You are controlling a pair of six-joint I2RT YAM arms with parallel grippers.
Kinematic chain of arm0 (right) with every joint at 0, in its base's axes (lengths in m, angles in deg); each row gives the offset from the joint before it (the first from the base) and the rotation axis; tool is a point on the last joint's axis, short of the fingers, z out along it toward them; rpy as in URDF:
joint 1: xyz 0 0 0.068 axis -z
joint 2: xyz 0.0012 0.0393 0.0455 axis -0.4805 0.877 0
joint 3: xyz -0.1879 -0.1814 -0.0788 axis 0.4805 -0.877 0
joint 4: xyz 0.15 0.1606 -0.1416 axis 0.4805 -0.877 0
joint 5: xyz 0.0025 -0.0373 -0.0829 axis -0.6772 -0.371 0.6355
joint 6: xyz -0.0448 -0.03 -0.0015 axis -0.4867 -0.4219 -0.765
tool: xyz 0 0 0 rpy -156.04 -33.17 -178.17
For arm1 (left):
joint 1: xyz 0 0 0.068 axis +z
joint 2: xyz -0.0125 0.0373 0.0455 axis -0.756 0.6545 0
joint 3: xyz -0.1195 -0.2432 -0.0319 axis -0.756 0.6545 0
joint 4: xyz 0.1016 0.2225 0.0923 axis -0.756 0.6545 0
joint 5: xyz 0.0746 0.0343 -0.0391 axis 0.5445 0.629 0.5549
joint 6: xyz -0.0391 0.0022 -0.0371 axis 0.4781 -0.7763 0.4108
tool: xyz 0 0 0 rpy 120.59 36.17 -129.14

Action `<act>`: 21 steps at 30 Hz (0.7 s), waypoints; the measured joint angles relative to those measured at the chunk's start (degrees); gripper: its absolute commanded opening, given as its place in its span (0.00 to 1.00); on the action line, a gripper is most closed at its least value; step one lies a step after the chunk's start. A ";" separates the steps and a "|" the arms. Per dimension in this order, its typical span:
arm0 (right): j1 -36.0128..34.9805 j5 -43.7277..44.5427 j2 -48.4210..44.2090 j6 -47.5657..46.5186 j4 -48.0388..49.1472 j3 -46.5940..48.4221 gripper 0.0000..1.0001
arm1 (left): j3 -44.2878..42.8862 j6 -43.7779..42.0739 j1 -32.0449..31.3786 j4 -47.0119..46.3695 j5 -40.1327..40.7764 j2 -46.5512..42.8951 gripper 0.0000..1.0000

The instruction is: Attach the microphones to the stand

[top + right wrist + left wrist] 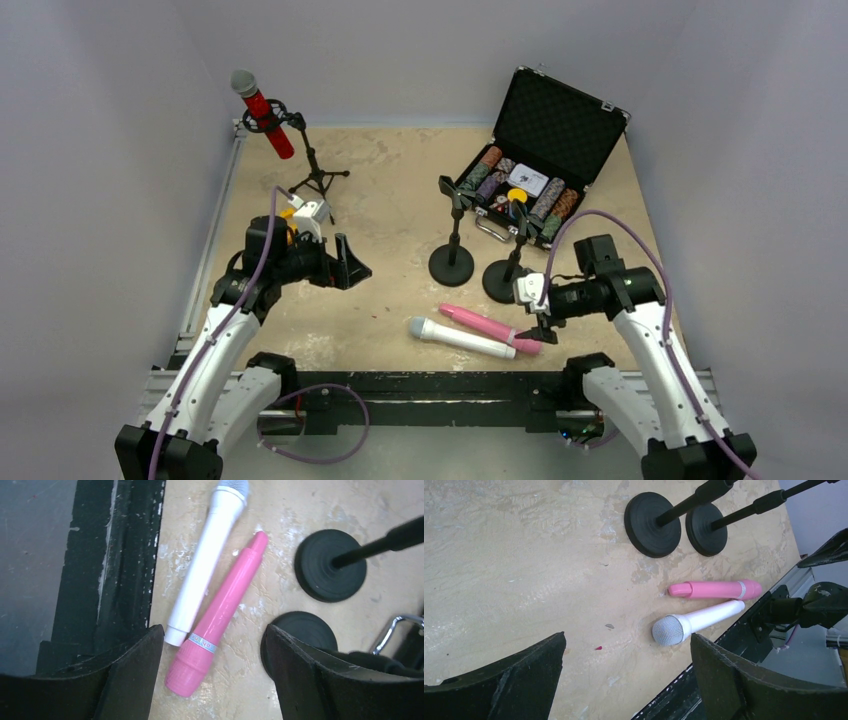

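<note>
A glittery red microphone [262, 115] with a grey mesh head sits tilted in the clip of a tripod stand [318, 180] at the back left. The white microphone [460, 337] [696, 621] [205, 565] and the pink microphone [490, 326] [716, 589] [220, 615] lie side by side near the front edge. Two round-base stands [452, 262] [503, 280] rise just behind them. My right gripper [540, 325] [214, 630] is open, its jaws well above the pink microphone's thick end without touching it. My left gripper [350, 265] [628, 640] hangs open and holds nothing, left of the white microphone's head.
An open black case [530, 190] with poker chips stands at the back right, close behind the two round bases [330, 565] [305, 630]. A black rail [430, 385] runs along the near table edge, right beside the white microphone. White walls enclose the table.
</note>
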 measured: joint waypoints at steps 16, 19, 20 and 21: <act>-33.99 18.95 14.12 20.63 19.96 -1.25 0.70 | 0.00 -1.66 0.00 0.90 5.01 -1.03 0.98; -37.27 22.16 17.55 24.44 24.22 -1.36 0.68 | 0.00 -1.92 0.00 1.18 6.05 -1.07 0.98; -37.70 22.82 18.29 25.27 25.16 -1.40 0.67 | 0.00 -2.05 0.00 1.36 6.36 -1.09 0.98; -38.38 23.87 19.32 26.43 26.40 -1.42 0.66 | 0.00 -2.21 0.00 1.62 6.82 -1.11 0.98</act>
